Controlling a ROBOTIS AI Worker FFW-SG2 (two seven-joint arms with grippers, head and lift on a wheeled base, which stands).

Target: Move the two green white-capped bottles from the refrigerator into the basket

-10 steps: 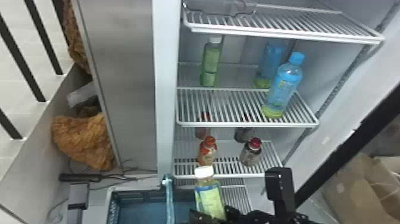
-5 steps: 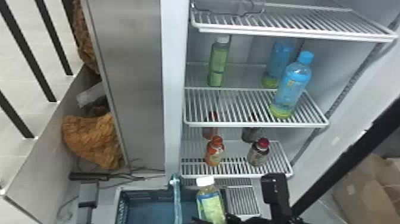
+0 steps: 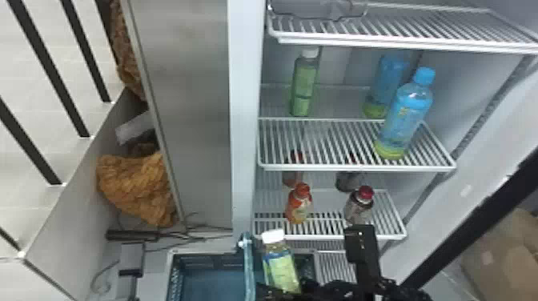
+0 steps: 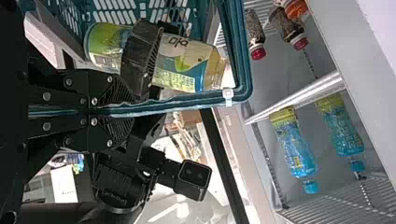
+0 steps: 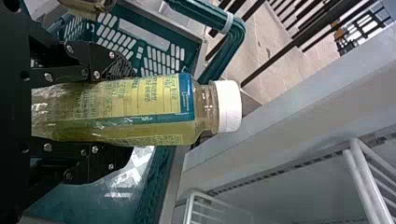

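Jaws of the right gripper (image 5: 121, 112) closed around the sides of a green bottle (image 5: 140, 107), its white cap (image 5: 229, 106) projecting beyond them; those of the left gripper (image 4: 128, 109) narrow, clamping the handle (image 3: 249, 272). The bottle appears poised over the basket (image 3: 208, 253), beside the handle. Sound placement calls for lowering it on that same side, cap and jaws clear of the handle, and parting the jaws only once the base bears on the basket floor; early release could topple it. A steady left grip should prevent tilting. Outward, the second green bottle (image 3: 304, 84) stands upright on a refrigerator shelf (image 3: 360, 168).
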